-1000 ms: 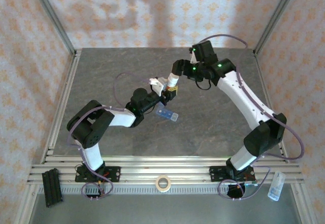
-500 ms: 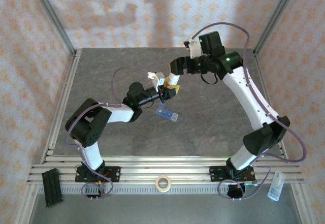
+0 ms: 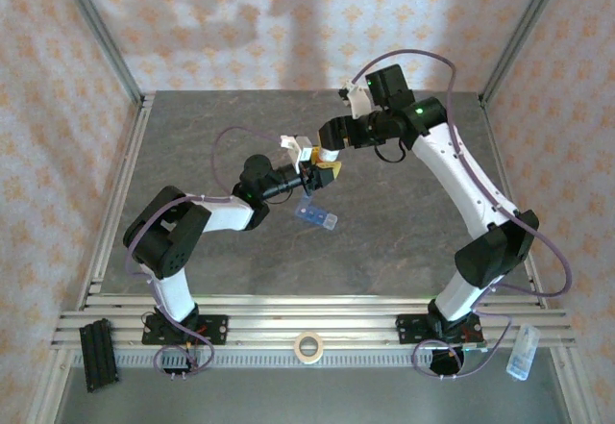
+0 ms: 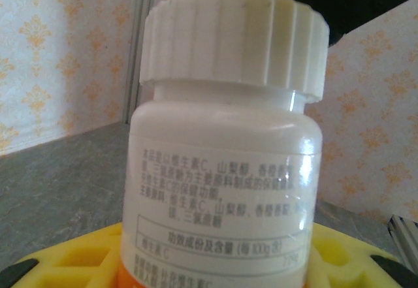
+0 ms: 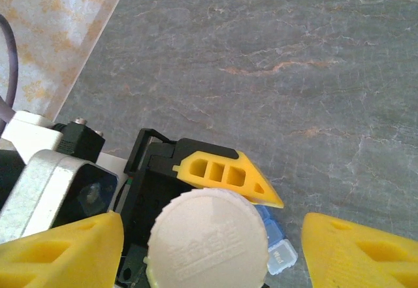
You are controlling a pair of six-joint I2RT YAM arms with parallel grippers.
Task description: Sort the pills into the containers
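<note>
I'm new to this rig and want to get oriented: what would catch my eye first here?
A white bottle with a ribbed cap stands upright in the left end effector, held above the table. The right end effector hangs open over the cap, a yellow finger on each side, not touching. The blue pill organiser lies on the table just below.

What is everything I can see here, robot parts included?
bottle: one, white, ribbed cap, held above table centre
organiser: one, blue, table centre
tape roll: one, pale, front rail
block: one, black, front left corner
clear object: one, translucent, front right corner
table: one, grey, under arms
left gripper: one, yellow fingers, shut on bottle
right gripper: one, yellow fingers, open astride cap
</note>
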